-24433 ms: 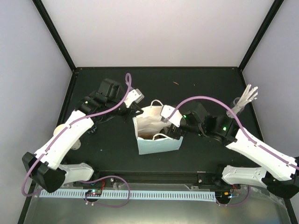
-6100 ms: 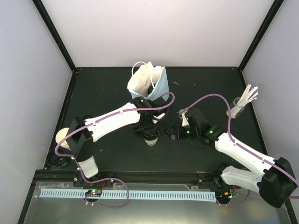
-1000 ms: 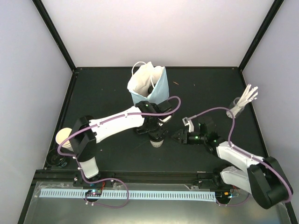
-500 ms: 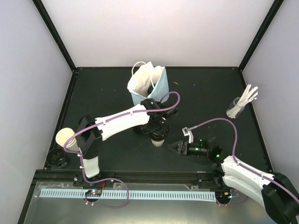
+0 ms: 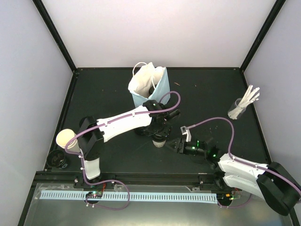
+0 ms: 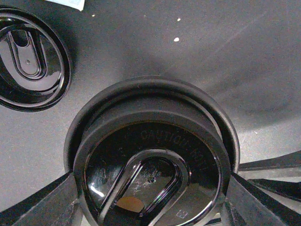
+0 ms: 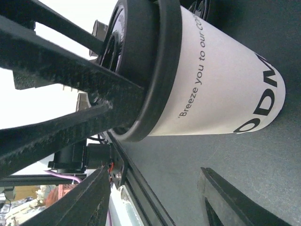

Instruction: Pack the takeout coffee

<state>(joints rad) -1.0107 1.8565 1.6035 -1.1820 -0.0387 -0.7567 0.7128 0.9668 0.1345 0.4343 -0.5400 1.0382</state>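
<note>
A cream paper cup (image 5: 160, 142) (image 7: 221, 84) with a black lid (image 6: 150, 169) stands on the dark table just in front of the bag. My left gripper (image 5: 160, 134) (image 6: 150, 188) comes down from above and is shut on that lid, one finger against each side of its rim. Low over the table, my right gripper (image 5: 175, 145) (image 7: 157, 197) points at the cup from the right. It is open with nothing between its fingers, and its tips stop a little short of the cup wall.
The light-blue paper bag (image 5: 150, 87) stands open behind the cup. A loose black lid (image 6: 28, 56) lies beside the cup. An uncovered cream cup (image 5: 65, 138) and another lid (image 5: 59, 159) sit at the left edge. A glass of white sticks (image 5: 237, 110) stands far right.
My right gripper dropped low towards the front of the table, then moved left and closer to the cup. My left gripper and the lidded cup have barely shifted.
</note>
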